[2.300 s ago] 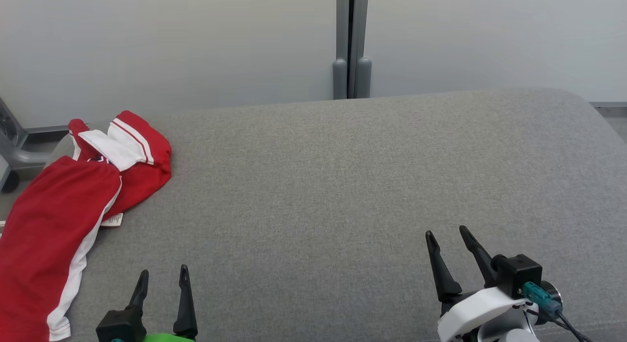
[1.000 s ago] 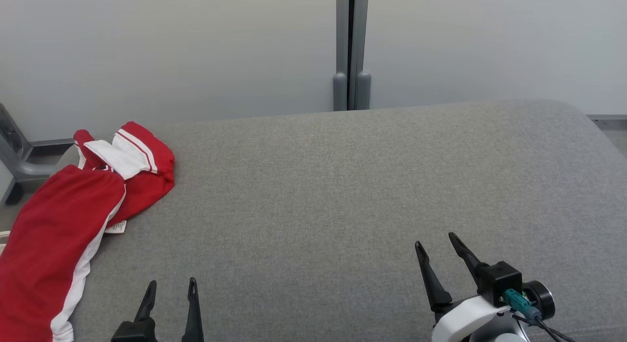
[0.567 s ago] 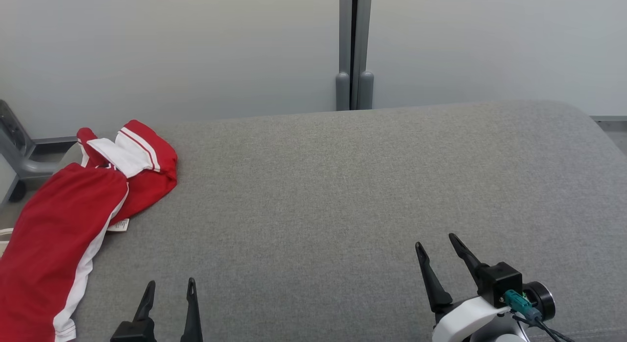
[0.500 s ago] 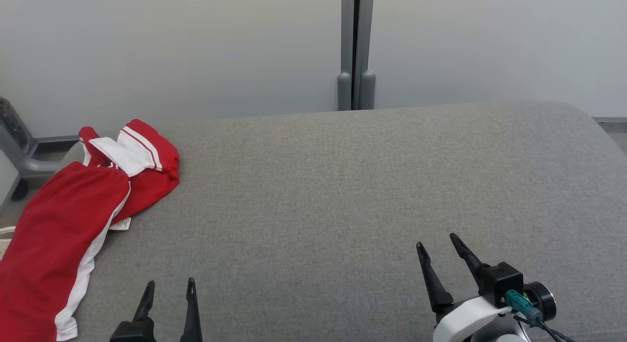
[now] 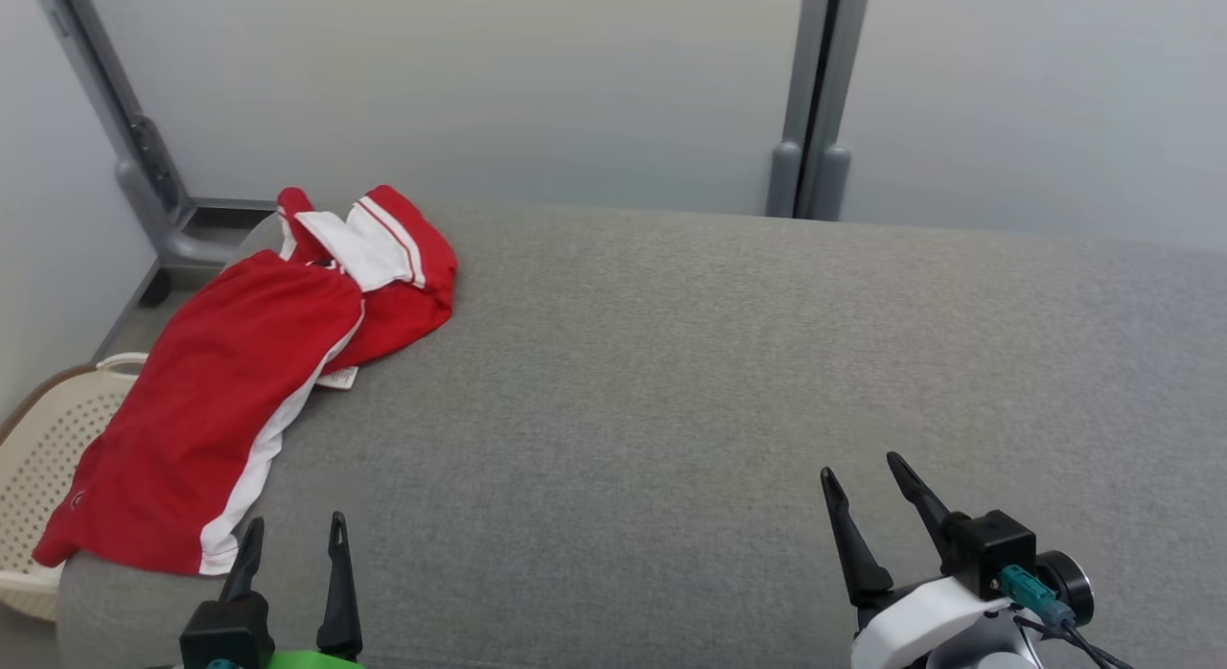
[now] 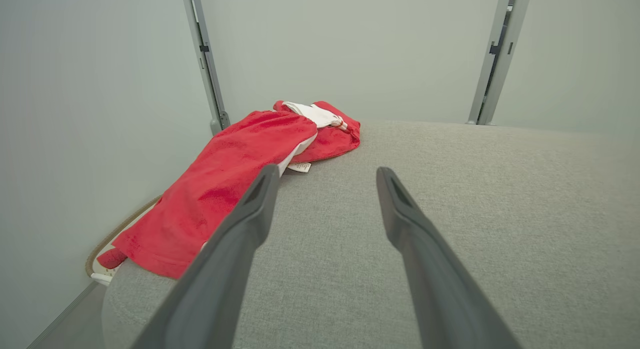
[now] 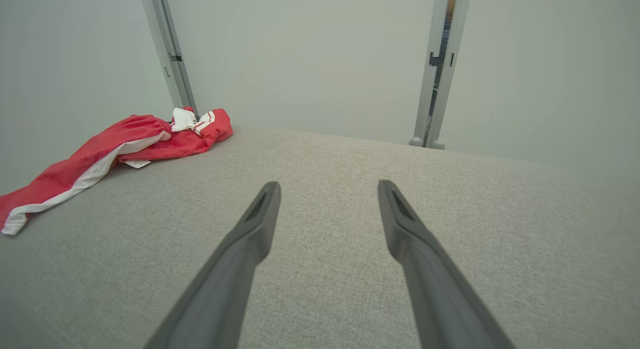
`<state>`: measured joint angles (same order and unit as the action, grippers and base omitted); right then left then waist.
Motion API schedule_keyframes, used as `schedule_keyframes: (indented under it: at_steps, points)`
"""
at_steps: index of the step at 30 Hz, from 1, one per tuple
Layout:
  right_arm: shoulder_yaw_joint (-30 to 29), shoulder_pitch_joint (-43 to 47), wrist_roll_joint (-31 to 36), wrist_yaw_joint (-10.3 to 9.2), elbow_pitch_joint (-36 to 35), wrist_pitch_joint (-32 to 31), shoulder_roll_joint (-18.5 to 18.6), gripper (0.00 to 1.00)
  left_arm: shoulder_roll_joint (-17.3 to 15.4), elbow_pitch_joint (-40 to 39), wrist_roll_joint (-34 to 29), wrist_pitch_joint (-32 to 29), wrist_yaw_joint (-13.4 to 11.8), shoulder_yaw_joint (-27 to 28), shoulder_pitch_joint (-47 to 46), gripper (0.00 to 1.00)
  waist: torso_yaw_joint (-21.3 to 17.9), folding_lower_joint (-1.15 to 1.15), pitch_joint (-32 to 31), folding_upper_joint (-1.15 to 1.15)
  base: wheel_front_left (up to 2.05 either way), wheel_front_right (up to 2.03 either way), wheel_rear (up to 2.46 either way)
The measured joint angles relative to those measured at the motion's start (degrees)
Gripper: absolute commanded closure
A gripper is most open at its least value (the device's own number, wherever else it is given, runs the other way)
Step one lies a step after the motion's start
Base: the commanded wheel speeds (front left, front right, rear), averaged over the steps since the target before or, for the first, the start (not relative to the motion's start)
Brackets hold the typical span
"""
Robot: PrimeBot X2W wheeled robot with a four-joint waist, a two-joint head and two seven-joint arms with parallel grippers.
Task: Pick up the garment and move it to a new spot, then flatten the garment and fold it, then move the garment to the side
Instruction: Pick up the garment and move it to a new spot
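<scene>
A red garment (image 5: pixel 240 391) with white side stripes lies crumpled along the left edge of the grey padded table (image 5: pixel 729 362), its lower end hanging over the corner. The left wrist view has the garment (image 6: pixel 235 169) ahead to the left; the right wrist view has the garment (image 7: pixel 115 154) far off to the left. My left gripper (image 5: pixel 292 530) stands open at the lower left, just right of the garment's hem, holding nothing. Low on the right, my right gripper (image 5: pixel 863 468) is open and empty above bare table.
A cream perforated basket (image 5: pixel 48 439) sits on the floor beside the table's left edge, partly under the garment. Grey metal posts (image 5: pixel 815 103) stand against the pale wall behind the table. A slanted grey frame leg (image 5: pixel 125 142) rises at the back left.
The camera has turned left, so the garment and the wall post now sit further right in the head view and the basket has come into sight. Both grippers stay open.
</scene>
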<state>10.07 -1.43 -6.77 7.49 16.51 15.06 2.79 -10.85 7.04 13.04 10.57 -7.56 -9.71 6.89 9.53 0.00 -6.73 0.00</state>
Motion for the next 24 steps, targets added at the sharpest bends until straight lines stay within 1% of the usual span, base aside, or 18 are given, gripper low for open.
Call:
schedule_keyframes:
  at_steps: [9, 14, 18, 24]
  points:
    - [-0.3, -0.4, -0.7, 0.00, -0.4, 0.0, 0.0, 0.00, -2.2, -1.2, -0.3, -1.3, 0.3, 0.1, -1.8, 0.00, 9.5, 0.00, 0.9, 0.00, 0.00, 0.00, 0.00]
    - [0.6, -1.9, -0.9, 0.00, -0.5, 0.0, 0.0, 0.00, -2.3, -2.0, 0.0, -1.1, -0.1, 0.7, -2.0, 0.00, 14.3, 0.00, 1.7, 0.00, 0.00, 0.00, 0.00]
    - [1.2, -2.9, -0.9, 0.00, -0.1, 0.0, 0.0, 0.00, -2.2, -2.3, 0.4, -0.6, -0.5, 0.9, -2.0, 0.00, 16.7, 0.00, 2.8, 0.00, 0.00, 0.00, 0.00]
    - [1.4, -3.4, -0.9, 0.00, 0.2, 0.0, 0.0, 0.00, -2.0, -2.2, 0.9, -0.8, -0.5, 0.4, -2.0, 0.00, 18.1, 0.00, 4.1, 0.00, 0.00, 0.00, 0.00]
